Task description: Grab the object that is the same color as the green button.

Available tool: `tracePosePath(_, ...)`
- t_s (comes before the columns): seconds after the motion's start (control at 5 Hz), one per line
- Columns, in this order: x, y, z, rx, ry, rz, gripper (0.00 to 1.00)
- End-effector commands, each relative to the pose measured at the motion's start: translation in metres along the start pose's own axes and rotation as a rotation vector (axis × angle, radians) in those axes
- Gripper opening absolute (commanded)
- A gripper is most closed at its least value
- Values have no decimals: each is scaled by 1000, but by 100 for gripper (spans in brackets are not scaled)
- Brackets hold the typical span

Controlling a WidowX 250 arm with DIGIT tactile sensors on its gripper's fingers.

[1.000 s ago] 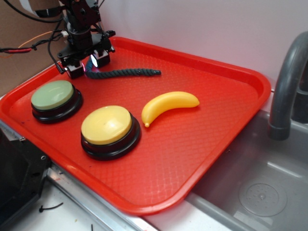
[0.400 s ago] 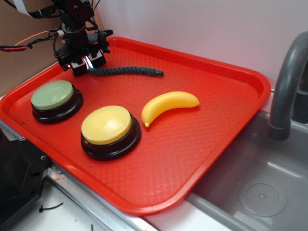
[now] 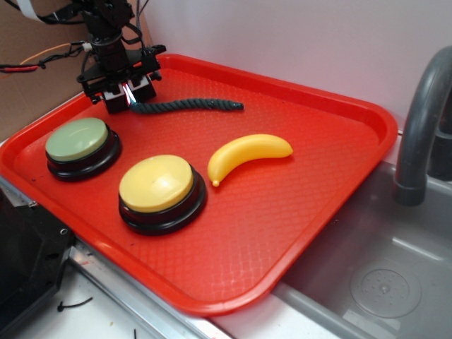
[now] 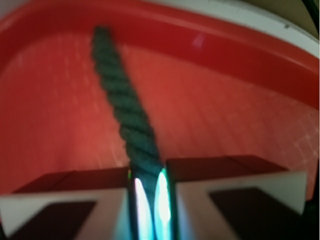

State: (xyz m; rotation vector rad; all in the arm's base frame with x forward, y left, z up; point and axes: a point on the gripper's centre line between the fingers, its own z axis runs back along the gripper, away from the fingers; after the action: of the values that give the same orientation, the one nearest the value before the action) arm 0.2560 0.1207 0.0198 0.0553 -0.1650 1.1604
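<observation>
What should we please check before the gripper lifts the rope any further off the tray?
1. Gripper shut on the green rope: ok, pinched between the pads in the wrist view.
2. Hold is at the rope's end, not its middle: ok.
3. Colour matches the green button: ok, though darker.
4. Banana and yellow button apart from the rope: ok.
5. Far end off the tray: no.
</observation>
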Motion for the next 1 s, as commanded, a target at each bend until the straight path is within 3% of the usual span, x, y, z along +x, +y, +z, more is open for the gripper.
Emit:
tracePosePath(0.0,8,-3,74,-128,-57,-136,0)
tracePosePath(0.2,-11,-14,120,-199,-10,-342,0)
tracePosePath(0.4,-35,-28,156,-345,197,-548,0)
tracePosePath(0.8,-84,-43,216,-350,248,-928,0)
